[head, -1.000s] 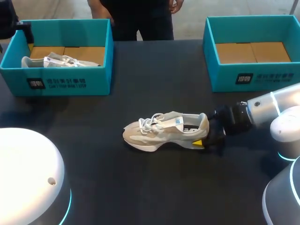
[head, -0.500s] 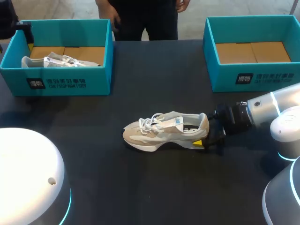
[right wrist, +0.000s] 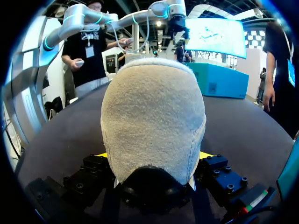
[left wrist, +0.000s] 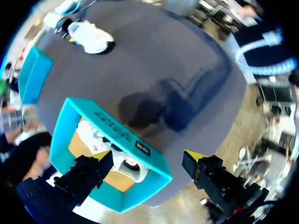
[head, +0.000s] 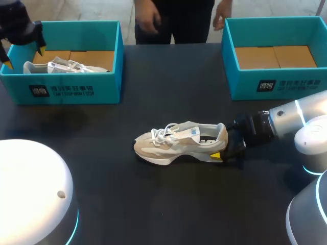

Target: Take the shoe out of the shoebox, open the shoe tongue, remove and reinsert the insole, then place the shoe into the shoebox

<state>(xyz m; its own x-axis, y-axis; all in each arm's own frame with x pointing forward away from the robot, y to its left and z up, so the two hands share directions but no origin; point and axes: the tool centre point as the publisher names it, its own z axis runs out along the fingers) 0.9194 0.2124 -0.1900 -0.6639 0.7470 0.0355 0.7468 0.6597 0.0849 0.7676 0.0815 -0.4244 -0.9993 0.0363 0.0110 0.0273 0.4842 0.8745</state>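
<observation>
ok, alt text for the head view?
Beige shoe stands on the table, heel in the right gripper. Far corners: left box holds a second shoe, open left gripper over that box; right box holds no shoe.

Black matte table (head: 168, 204) — second white shoe (head: 69, 66) at its far-left corner.

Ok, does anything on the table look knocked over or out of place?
Nothing stands out. The shoe stands upright on its sole mid-table, heel clamped in the right gripper. The second shoe lies inside the left shoebox.
</observation>
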